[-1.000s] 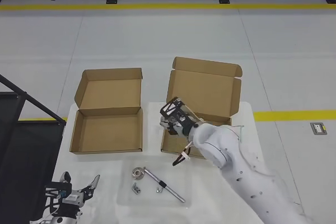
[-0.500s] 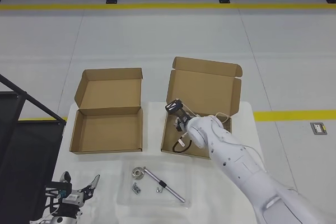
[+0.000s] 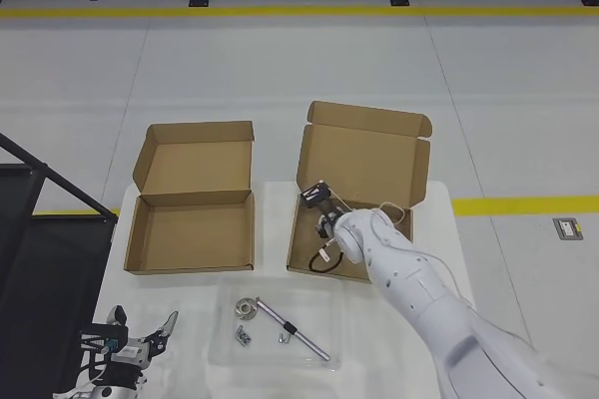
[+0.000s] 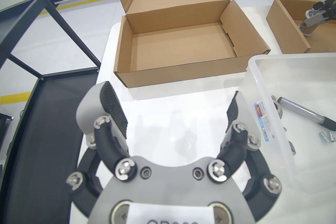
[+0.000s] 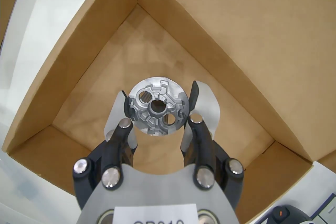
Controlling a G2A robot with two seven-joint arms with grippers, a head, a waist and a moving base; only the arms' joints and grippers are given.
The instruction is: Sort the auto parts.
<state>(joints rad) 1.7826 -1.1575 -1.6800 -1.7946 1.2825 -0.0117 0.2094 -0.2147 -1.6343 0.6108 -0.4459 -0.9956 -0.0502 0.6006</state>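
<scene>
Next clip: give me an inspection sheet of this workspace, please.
Surface: white table carries left box, right box, clear bin.
Job's things: metal disc held over the right box; rod, ring, small fittings lie in the clear bin.
Clutter: nothing seen.
Grippers: right gripper, jaws shut on the metal disc; left gripper, jaws open, beside the clear bin.
Cables: dark cable loops off the right wrist.
Surroundings: black rack, yellow floor line.

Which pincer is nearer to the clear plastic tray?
Left. The left pincer hangs open right beside the tray, at its corner. The right pincer is farther off, above the cardboard box beyond it, gripping a round metal part.
</scene>
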